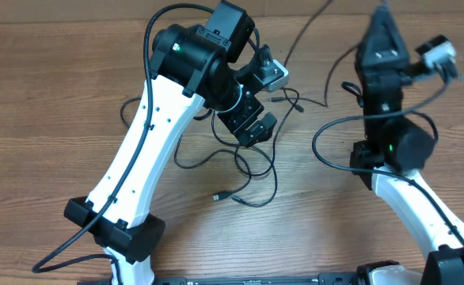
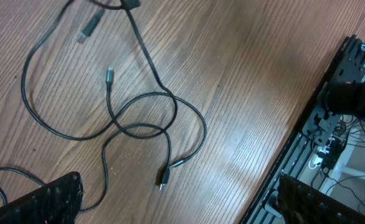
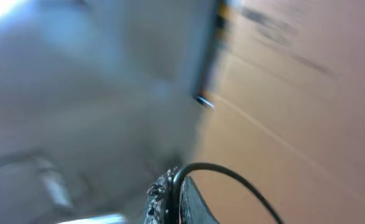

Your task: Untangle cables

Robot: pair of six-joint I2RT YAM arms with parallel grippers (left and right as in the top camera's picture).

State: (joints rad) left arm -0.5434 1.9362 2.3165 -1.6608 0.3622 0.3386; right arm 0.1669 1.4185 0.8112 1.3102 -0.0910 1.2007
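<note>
Wooden table [image 1: 58,95], tangled cables [image 2: 169,95]: left hand [image 1: 270,101] wide open, empty; right hand [image 3: 175,183] pinching one cable [image 3: 217,166].

A brown wood-grain table [image 1: 42,95] spans the scene, with a black rail [image 2: 294,152] running along its edge.

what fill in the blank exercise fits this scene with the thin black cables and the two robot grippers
1. The thin black cables lie in crossing loops on a brown table made of ____.
2. The left gripper hovers above them with its jaws ____.
3. The right gripper is ____ on one thin black cable.
Missing words: wood; open; shut
</note>
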